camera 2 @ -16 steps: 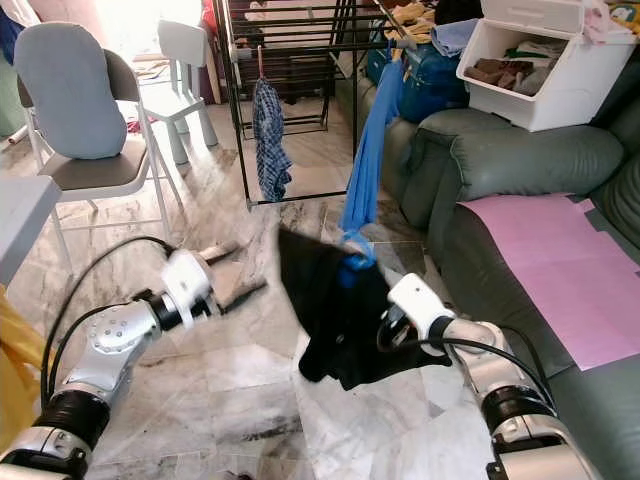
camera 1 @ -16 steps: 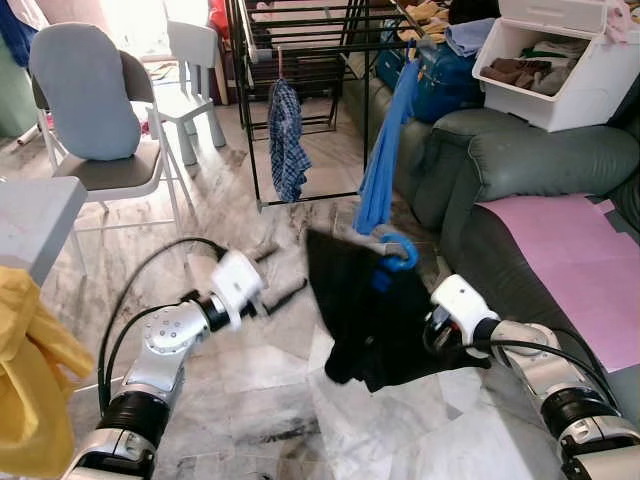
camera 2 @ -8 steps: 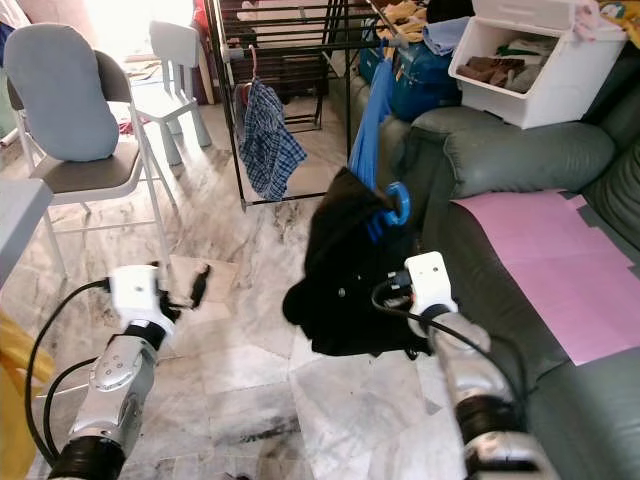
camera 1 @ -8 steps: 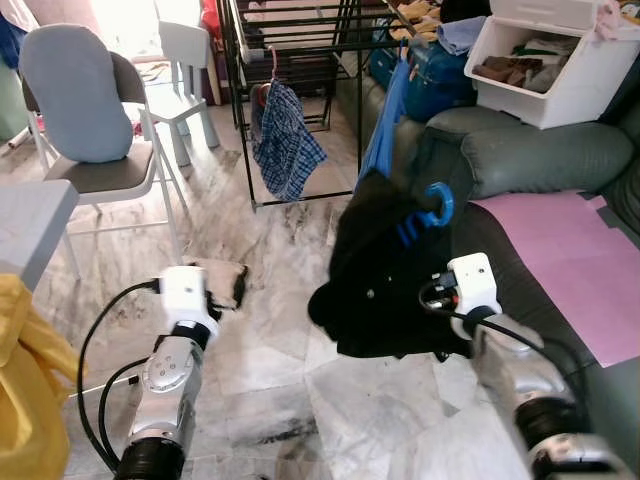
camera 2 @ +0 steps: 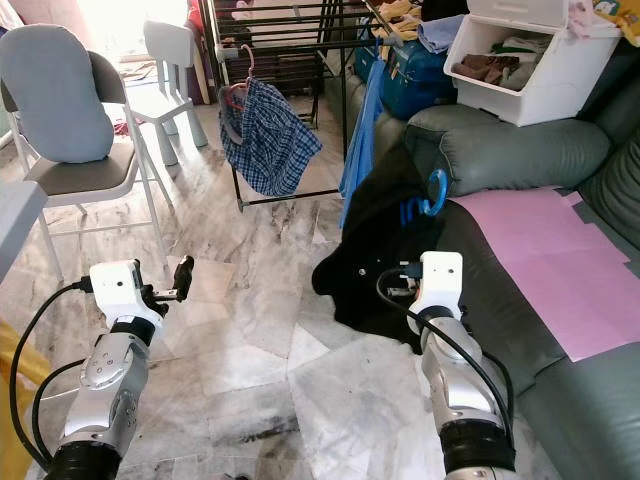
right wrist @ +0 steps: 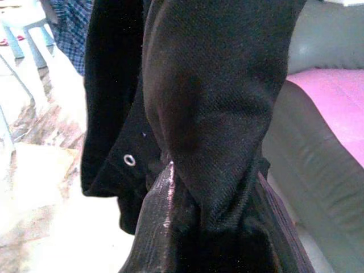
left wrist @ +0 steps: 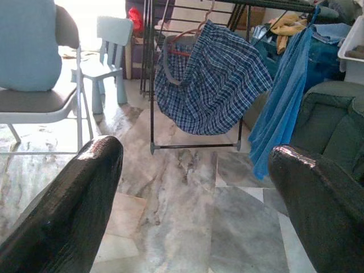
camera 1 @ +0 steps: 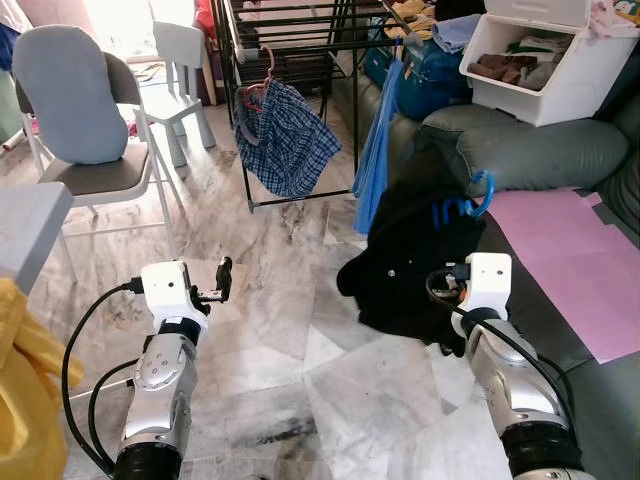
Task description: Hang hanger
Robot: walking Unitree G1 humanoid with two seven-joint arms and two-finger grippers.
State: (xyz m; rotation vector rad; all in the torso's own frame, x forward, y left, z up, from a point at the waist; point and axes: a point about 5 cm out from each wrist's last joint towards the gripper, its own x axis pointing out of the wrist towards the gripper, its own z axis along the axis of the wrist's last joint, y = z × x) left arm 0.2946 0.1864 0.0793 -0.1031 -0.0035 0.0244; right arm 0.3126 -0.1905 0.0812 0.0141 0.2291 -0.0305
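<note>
A black garment (camera 1: pixel 405 265) hangs on a blue hanger, whose hook (camera 1: pixel 478 195) sticks out at its top. My right gripper (camera 1: pixel 445 300) is shut on the lower cloth in front of the sofa. In the right wrist view, black fabric is pinched between both fingers. Farther back stands the black drying rack (camera 1: pixel 300 20), carrying a plaid garment (camera 1: pixel 285 135) on a pink hanger and a blue garment (camera 1: pixel 378 150). My left gripper (camera 1: pixel 222 280) is low on the left, open and holding nothing. Its fingers (left wrist: pixel 74 210) stand wide apart and point toward the rack.
A grey-green sofa (camera 1: pixel 540 150) with a pink sheet (camera 1: pixel 570 260) and a white bin (camera 1: pixel 540 60) fills the right. At left are a chair with a blue cushion (camera 1: pixel 70 90), a small white chair (camera 1: pixel 185 50), a grey table (camera 1: pixel 30 225) and yellow cloth (camera 1: pixel 25 400). Marble floor lies between.
My right gripper has carried the black garment and hanger up and rightward toward the sofa. My left gripper has swung out to point forward. The plaid garment now faces wider.
</note>
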